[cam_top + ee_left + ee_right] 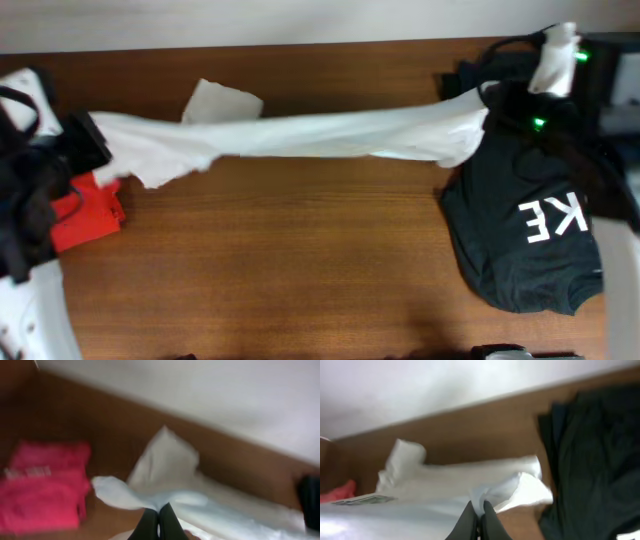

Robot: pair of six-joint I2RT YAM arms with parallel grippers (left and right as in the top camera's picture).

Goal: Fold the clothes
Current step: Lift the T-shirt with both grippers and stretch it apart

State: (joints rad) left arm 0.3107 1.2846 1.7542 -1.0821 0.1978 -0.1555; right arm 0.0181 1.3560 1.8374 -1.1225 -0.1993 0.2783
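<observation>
Garment: white T-shirt (pixel 320 135) is drawn out into a long, narrow band across the far half of the tabletop (pixel 300 270). A loose flap pokes toward the back edge near its left end.
Long axis: side to side, from hand to hand and roughly parallel with the tabletop's back edge.
Left hand (pixel 159 520): dark fingers are pressed together on the shirt's left end, with white cloth bunched around the tips.
Right hand (pixel 480 519): it pinches the right end, where the cloth folds over just ahead of the fingertips.
Neighbours: black shirt (pixel 520 230) lies beneath the right end, and the orange-red garment (pixel 85 215) sits just beside the left end.
Deciding relation: the shirt lies inward from each hand, so neither arm is nearer its middle.
Likely next: swinging the band out toward the back edge so that it opens wide, both arms travelling together.
Risk: the right end could settle on the black shirt.
</observation>
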